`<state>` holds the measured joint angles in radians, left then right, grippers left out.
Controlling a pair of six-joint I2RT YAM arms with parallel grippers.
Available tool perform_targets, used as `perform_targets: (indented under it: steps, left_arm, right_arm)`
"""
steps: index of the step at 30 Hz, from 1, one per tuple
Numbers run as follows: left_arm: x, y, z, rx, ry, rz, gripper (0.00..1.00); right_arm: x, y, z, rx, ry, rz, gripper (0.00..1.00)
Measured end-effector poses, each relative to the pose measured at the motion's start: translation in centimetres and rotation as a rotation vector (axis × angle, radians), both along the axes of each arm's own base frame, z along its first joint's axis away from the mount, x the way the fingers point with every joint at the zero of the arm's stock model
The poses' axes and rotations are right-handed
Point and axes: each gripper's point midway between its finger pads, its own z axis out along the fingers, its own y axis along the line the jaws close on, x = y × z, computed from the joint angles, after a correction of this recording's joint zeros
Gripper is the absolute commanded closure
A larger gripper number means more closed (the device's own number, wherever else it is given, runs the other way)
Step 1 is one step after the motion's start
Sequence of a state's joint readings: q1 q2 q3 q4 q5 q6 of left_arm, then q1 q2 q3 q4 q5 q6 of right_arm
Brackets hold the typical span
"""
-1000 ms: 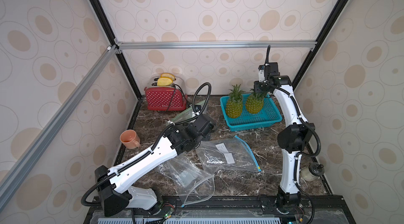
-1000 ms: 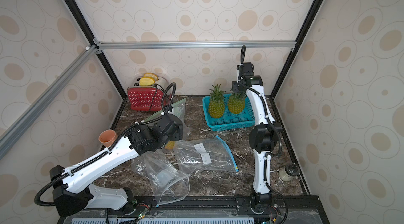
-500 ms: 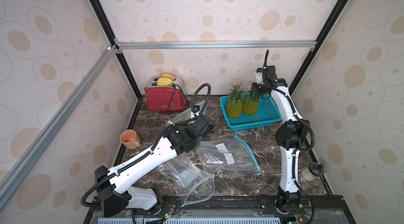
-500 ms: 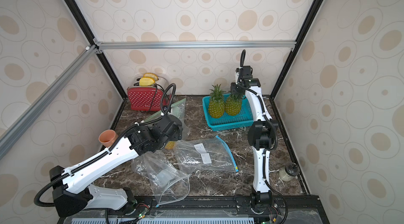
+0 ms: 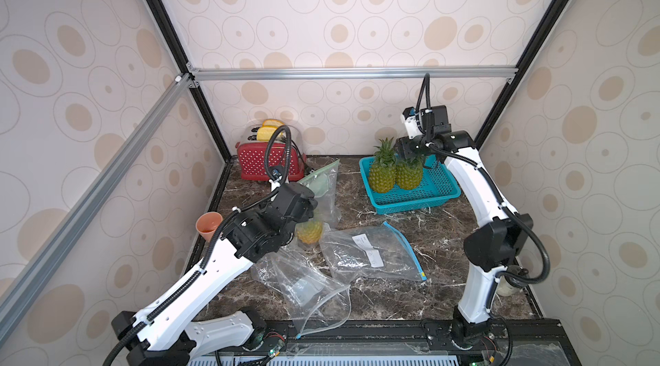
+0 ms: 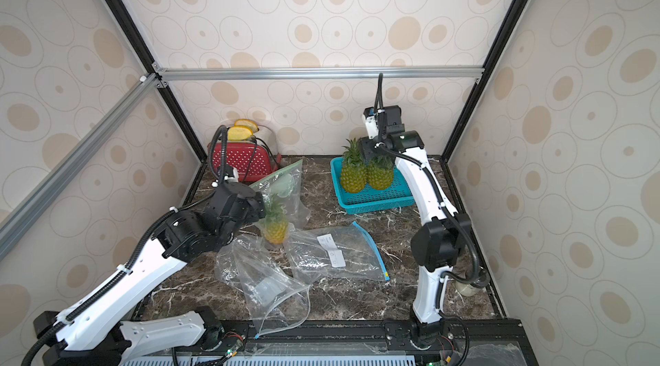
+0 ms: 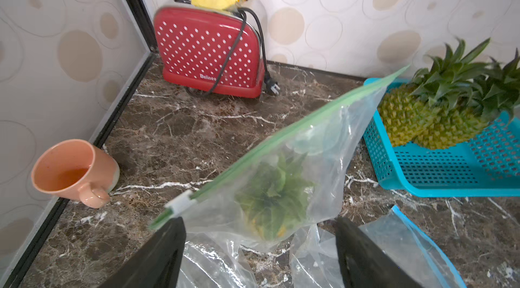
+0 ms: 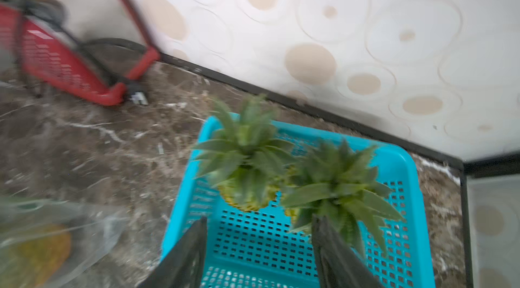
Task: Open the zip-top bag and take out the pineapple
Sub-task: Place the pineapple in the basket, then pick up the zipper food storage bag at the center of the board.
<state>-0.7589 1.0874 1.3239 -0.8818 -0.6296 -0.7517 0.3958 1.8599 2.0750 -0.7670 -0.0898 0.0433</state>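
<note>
bag: we see clear plastic, green zip, white slider at one end, standing tilted on the table | pineapple: we see it upright, wholly inside, yellow body, green crown toward the zip

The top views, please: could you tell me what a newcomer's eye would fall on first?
Most likely the two pineapples standing upright, side by side, in the turquoise basket at the back right of the marble table. Next, the red polka-dot toaster holding toast in the back left corner, and a third pineapple inside a clear, green-sealed zip-top bag left of the middle.
</note>
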Motion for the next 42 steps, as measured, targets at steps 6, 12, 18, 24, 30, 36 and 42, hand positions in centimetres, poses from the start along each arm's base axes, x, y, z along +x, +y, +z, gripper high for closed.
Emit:
perform_targets:
  steps: [6,12,18,24,30,36,42]
  left_arm:
    - [-1.8,2.8,2.3,-0.023,-0.077,0.047,0.15]
    - [-3.1,4.2,1.7,-0.043,-0.093,0.064,0.15]
    - [-3.9,4.9,1.0,-0.057,-0.089,0.073,0.16]
    - [-4.0,5.0,0.5,-0.055,-0.082,0.076,0.16]
    - [-4.0,5.0,0.1,-0.052,-0.076,0.078,0.16]
    - [-4.0,5.0,-0.1,-0.05,-0.072,0.08,0.16]
    - [-4.0,5.0,-0.4,-0.049,-0.068,0.082,0.16]
  right_arm:
    - [-8.7,7.3,3.8,0.202,-0.074,0.367,0.27]
    - [-8.1,11.4,-2.7,0.368,0.062,0.507,0.24]
    - [-6.1,14.7,-7.5,0.482,0.159,0.577,0.24]
    - [-5.4,17.0,-7.7,0.575,0.167,0.647,0.25]
    - [-6.6,19.0,-6.7,0.611,0.166,0.715,0.27]
    - [-7.8,20.1,-6.2,0.625,0.174,0.757,0.58]
    - [-8.0,20.1,-6.5,0.612,0.186,0.749,1.0]
